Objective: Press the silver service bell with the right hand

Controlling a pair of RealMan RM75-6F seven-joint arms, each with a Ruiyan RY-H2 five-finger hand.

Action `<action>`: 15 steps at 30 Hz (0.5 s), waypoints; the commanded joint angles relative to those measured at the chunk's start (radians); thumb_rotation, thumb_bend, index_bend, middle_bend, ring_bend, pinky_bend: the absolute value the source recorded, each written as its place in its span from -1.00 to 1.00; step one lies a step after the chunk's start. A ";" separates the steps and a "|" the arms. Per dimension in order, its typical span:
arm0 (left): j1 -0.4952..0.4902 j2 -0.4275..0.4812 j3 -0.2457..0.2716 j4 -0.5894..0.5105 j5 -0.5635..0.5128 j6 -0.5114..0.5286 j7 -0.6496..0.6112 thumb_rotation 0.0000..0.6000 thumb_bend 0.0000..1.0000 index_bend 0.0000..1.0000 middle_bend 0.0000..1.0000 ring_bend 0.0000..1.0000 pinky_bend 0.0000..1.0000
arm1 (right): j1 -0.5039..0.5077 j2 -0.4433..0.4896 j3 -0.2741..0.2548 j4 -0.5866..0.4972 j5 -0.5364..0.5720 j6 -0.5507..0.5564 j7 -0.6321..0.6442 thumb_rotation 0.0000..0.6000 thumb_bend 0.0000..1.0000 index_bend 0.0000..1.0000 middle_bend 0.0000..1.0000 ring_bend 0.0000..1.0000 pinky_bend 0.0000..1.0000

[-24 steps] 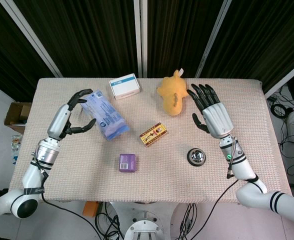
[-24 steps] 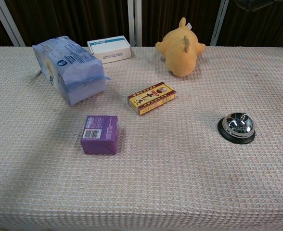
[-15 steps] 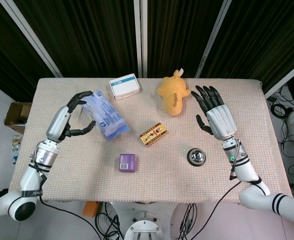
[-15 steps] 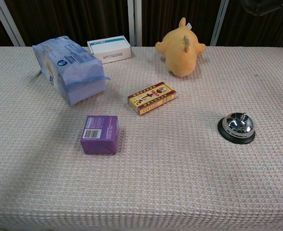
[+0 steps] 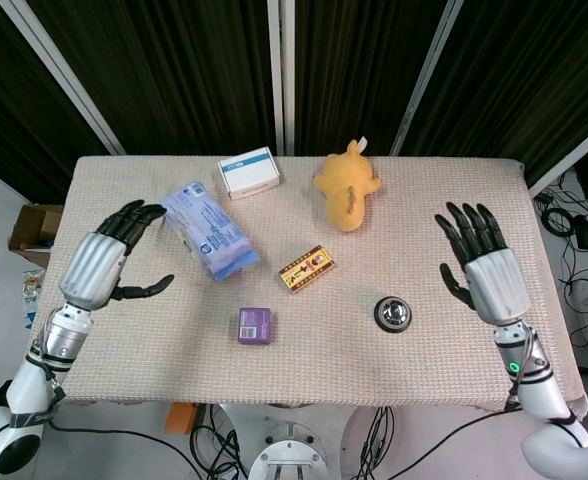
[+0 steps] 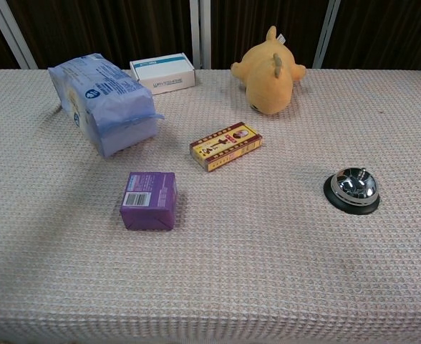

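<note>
The silver service bell (image 5: 393, 314) on its black base stands on the table's right half, also seen in the chest view as the bell (image 6: 351, 190). My right hand (image 5: 484, 271) hovers to the right of the bell, apart from it, with fingers spread and nothing in it. My left hand (image 5: 102, 261) floats over the left edge of the table, fingers spread and empty, just left of the blue packet. Neither hand shows in the chest view.
A blue tissue packet (image 5: 210, 230), a white box (image 5: 249, 172) and a yellow plush toy (image 5: 346, 187) lie along the back. A red and gold box (image 5: 307, 268) and a purple box (image 5: 255, 325) sit mid-table. The cloth-covered table (image 5: 154, 350) ends close behind both hands.
My right hand has drawn back toward the front right, away from the plush toy. My left hand has pulled left and toward the front, away from the blue packet. The objects have not moved.
</note>
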 commanded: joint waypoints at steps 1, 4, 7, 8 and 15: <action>0.171 0.036 0.169 0.043 0.089 0.134 0.296 0.13 -0.85 -0.79 -0.75 -0.86 -0.63 | -0.141 0.070 -0.102 -0.014 -0.042 0.101 -0.104 1.00 -0.34 -1.00 -0.99 -1.00 -0.98; 0.254 -0.005 0.219 0.123 0.105 0.214 0.276 0.03 -0.89 -0.81 -0.77 -0.86 -0.63 | -0.195 0.082 -0.130 0.022 0.055 0.049 -0.137 1.00 -0.36 -1.00 -0.81 -0.88 -0.78; 0.321 -0.067 0.242 0.226 0.123 0.299 0.230 0.01 -0.89 -0.81 -0.77 -0.86 -0.63 | -0.195 0.080 -0.142 0.045 0.137 -0.062 -0.107 1.00 -0.35 -1.00 -0.39 -0.49 -0.42; 0.336 -0.083 0.247 0.252 0.128 0.318 0.210 0.00 -0.89 -0.81 -0.77 -0.86 -0.63 | -0.191 0.073 -0.144 0.056 0.141 -0.084 -0.102 1.00 -0.32 -1.00 -0.27 -0.33 -0.26; 0.375 -0.134 0.247 0.350 0.109 0.338 0.113 0.00 -0.88 -0.84 -0.79 -0.86 -0.63 | -0.149 -0.009 -0.172 0.084 0.043 -0.162 -0.115 1.00 0.49 -1.00 0.73 0.68 0.75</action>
